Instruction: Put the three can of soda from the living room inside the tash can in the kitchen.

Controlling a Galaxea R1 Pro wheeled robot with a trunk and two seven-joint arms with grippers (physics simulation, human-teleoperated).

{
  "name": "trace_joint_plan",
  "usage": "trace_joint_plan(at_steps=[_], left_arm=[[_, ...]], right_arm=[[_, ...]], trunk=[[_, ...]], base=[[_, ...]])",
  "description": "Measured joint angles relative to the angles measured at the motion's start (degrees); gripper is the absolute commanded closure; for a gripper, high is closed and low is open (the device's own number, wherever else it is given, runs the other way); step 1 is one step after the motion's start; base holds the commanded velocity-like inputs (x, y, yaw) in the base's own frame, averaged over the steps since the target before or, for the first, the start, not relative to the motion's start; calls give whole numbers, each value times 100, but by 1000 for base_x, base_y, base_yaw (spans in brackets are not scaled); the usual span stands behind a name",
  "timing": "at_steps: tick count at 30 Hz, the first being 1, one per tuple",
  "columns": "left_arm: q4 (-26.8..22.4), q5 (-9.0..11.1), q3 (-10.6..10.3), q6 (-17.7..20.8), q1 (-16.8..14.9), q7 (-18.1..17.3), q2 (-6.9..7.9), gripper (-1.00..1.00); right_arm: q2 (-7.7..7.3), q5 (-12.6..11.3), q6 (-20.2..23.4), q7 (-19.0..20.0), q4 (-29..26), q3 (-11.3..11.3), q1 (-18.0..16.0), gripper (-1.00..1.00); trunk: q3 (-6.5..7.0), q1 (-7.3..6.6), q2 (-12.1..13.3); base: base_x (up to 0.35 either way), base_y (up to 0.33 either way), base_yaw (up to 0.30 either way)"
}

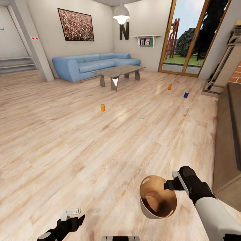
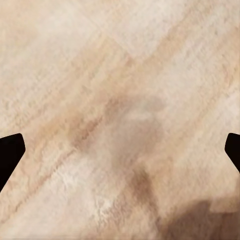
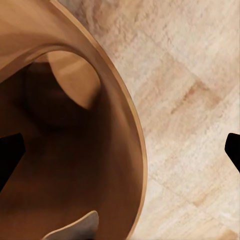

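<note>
Right gripper (image 1: 168, 185) outstretched open over tash can (image 1: 157, 197) rim, tilted

Open wood floor (image 1: 67, 140) ahead; coffee table (image 1: 117, 71) stands beyond the cans

Place: living room of a home, simulator render
Seating: blue corner sofa (image 1: 95, 65) along the far wall
Table: low wooden coffee table (image 1: 118, 72) before it
Floor: pale wood planks (image 1: 67, 134)
Walls: framed picture (image 1: 75, 24), large letter N (image 1: 124, 31), small shelf (image 1: 146, 39)
Light: white pendant lamp (image 1: 121, 14)
Doors: wood-framed glass doors (image 1: 187, 36) onto a garden
Side: brick (image 1: 236, 75) at the right, stairs (image 1: 16, 64) at the left
</note>
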Motion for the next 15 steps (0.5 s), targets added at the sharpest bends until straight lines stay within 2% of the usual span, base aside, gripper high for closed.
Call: trace_joint_plan(at_steps=[2,11,15], left_arm=[[0,0,0,0,0,-2,0,-100],[-2,0,0,0,0,-8,0,-100],[-6,0,0,0,0,-8,0,-100]], right_arm=[[-2,0,0,1,0,2,0,-100],[-4,3,0,2,0,4,1,-100],[-5,2,0,2,0,4,0,-100]], trunk=[[0,0,0],[-199,24,-12],[-199,23,-12]], base=[[0,0,0],[0,0,0],[0,0,0]])
